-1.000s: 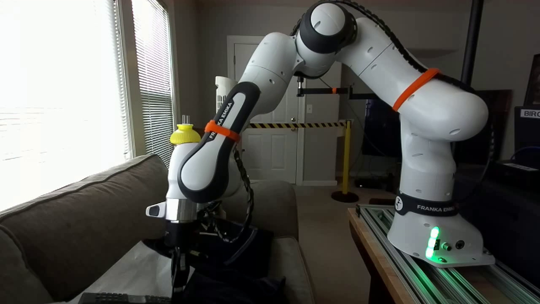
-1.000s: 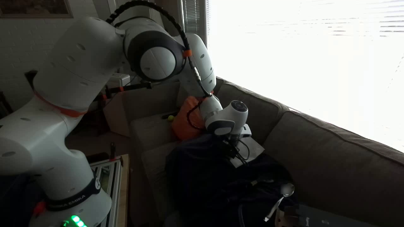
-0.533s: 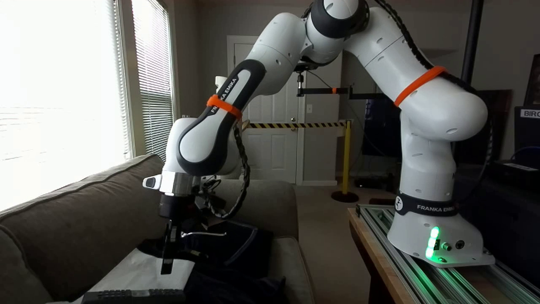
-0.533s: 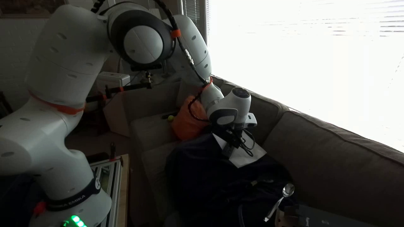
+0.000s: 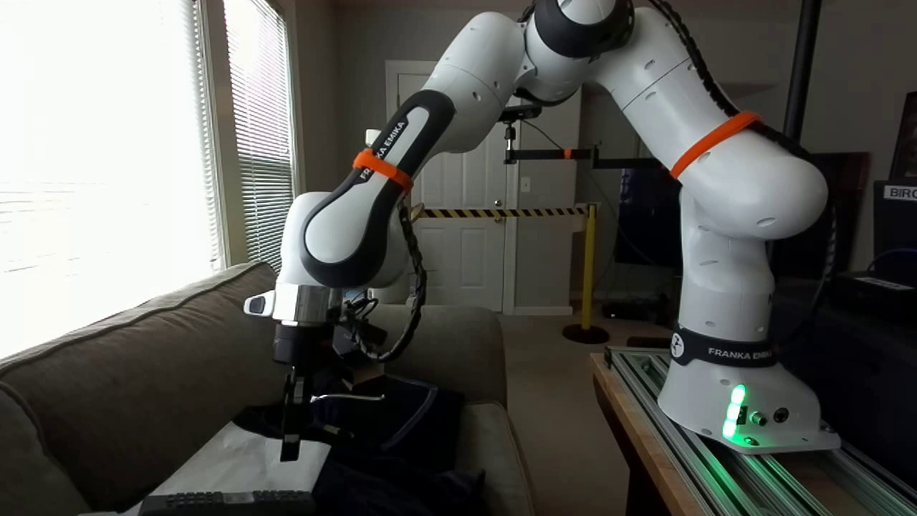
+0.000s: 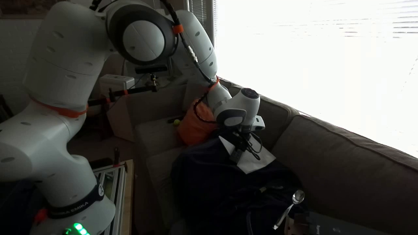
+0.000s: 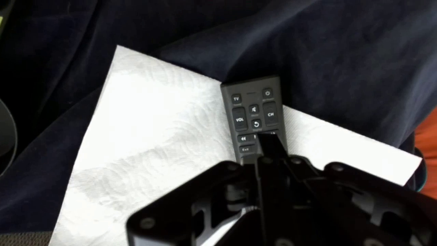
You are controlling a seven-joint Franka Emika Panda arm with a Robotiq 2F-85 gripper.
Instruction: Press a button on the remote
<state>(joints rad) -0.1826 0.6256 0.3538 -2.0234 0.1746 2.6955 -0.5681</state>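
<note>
The dark grey remote [image 7: 254, 116] lies face up on a folded white paper towel [image 7: 143, 112]. In the wrist view its TV, power, VOL and CH buttons show; its lower part is hidden behind my gripper. It also shows at the bottom edge of an exterior view [image 5: 229, 503], and partly behind cables in an exterior view [image 6: 236, 156]. My black gripper [image 7: 271, 136] is shut with nothing visible in it, its tips overlapping the rewind/play row in the wrist view. In an exterior view the fingertips [image 5: 290, 450] hang above the towel, apart from the remote.
Dark blue cloth [image 6: 209, 182] covers the seat under the towel. The sofa back [image 6: 343, 156] rises beside it. A spoon [image 6: 297, 197] lies on the cloth near a dark flat object [image 6: 336, 226]. An orange bag [image 6: 194, 127] sits beyond the arm.
My gripper has risen from the remote, mostly in the first half second, then a little more. The remote sits slightly higher in an exterior view than one second ago. The gripper stays shut.
</note>
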